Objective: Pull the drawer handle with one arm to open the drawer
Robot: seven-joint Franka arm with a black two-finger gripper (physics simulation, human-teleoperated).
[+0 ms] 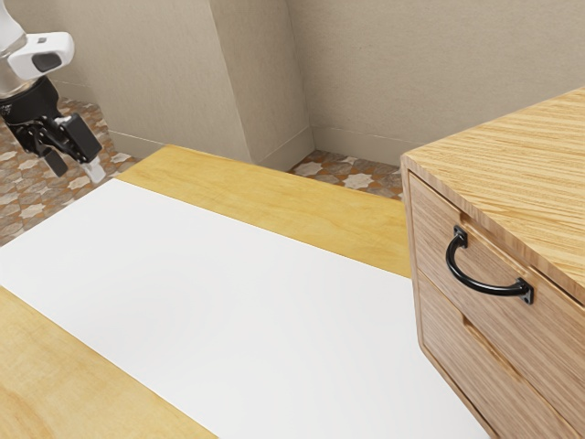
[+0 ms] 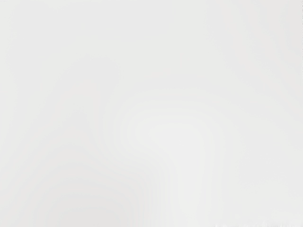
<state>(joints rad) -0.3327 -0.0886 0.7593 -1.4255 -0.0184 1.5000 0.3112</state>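
A wooden drawer cabinet [image 1: 512, 183] stands at the exterior view's right edge. Its upper drawer front [image 1: 494, 302] sits flush with the cabinet and carries a curved black handle [image 1: 483, 274]. My gripper [image 1: 75, 167] hangs at the exterior view's upper left, above the far corner of the white mat, far from the handle. Its fingers stand apart, open, with nothing between them. Under my hand in the wrist view lies the plain white mat [image 2: 151, 113].
A white mat [image 1: 210, 311] covers most of the wooden table [image 1: 302, 210] between my gripper and the cabinet. A lower drawer [image 1: 484, 366] sits under the upper one. Beige walls and a patterned tile floor [image 1: 347, 174] lie beyond the table.
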